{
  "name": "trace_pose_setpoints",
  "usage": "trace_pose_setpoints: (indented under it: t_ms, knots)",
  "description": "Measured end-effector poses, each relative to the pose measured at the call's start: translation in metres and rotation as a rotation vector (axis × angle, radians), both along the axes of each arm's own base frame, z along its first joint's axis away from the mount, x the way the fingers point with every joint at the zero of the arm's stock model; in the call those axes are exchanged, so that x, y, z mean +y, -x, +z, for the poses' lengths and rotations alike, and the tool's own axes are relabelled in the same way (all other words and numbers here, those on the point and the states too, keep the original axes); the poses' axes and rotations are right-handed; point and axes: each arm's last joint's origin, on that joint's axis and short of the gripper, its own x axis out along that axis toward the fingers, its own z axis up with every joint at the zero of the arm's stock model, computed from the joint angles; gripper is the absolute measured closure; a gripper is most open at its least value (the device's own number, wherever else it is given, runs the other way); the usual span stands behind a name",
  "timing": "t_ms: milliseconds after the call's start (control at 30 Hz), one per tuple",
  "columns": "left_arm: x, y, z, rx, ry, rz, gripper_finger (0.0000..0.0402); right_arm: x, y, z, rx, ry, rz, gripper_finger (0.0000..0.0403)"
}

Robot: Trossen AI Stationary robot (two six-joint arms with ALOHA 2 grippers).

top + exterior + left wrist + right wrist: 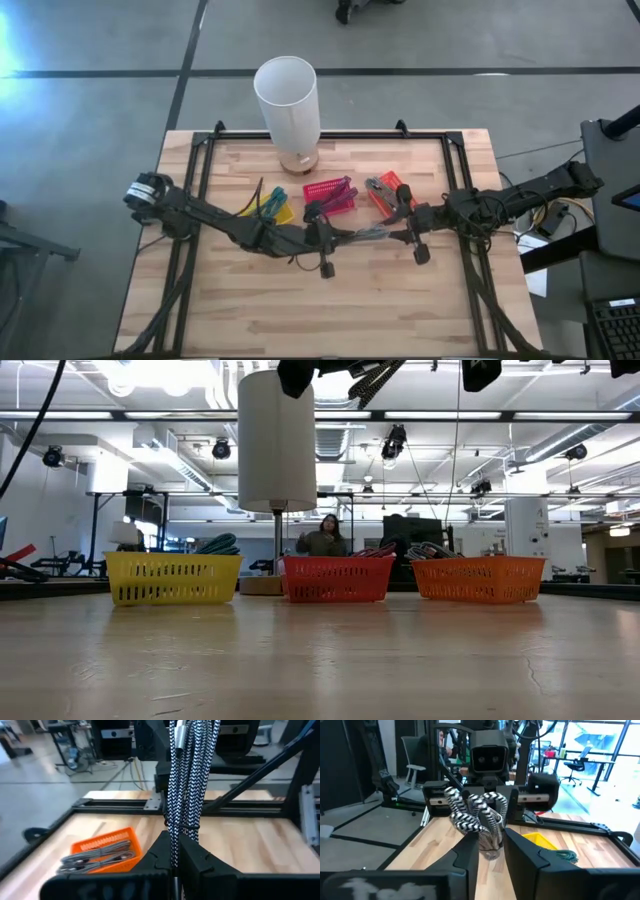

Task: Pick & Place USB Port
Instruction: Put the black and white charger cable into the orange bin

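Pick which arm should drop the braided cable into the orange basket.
Probably right: the left hand grips the braided cable and the right is still closing on it, but the orange basket sits beside the right hand.

overhead looking down, table-level facing room, two wrist close-ups

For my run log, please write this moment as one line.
left gripper: shut on braided cable | right gripper: closing on same cable | cable: lifted mid-table, between both arms
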Motion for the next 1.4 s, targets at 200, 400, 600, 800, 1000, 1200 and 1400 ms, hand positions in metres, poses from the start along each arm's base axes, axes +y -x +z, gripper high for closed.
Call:
trace_pose_setpoints:
  t_ms: [200,400,600,800,1000,1200,1400]
  knots:
    - [0.0021,-0.0008,-0.0001,-0.004,0.032,-0.009,0.0390,0.0000,0.0000,0.0001,-0.003,0.008,0.000,0.0351]
    - [0.0020,-0.0008,-0.0002,-0.003,0.033,-0.013,0.0390,-0.0001,0.0000,0.0002,-0.004,0.010,0.000,0.0385]
    - [0.0026,-0.0009,-0.0004,0.000,0.031,-0.010,0.0390,-0.0001,0.0000,-0.0005,0.003,0.012,0.000,0.0393]
    - [0.0026,-0.0009,-0.0005,0.002,0.020,-0.011,0.0387,-0.0001,0.0002,-0.0012,0.012,0.004,0.000,0.0394]
    - [0.0028,-0.0008,-0.0007,0.005,0.019,-0.006,0.0351,-0.0001,0.0004,-0.0038,0.027,-0.004,-0.001,0.0394]
    - [0.0028,-0.0008,-0.0008,0.005,0.018,-0.006,0.0320,-0.0001,0.0005,-0.0059,0.043,0.000,-0.001,0.0394]
    - [0.0029,-0.0006,-0.0023,0.020,0.018,-0.006,0.0313,-0.0010,0.0010,-0.0097,0.092,-0.020,-0.025,0.0394]
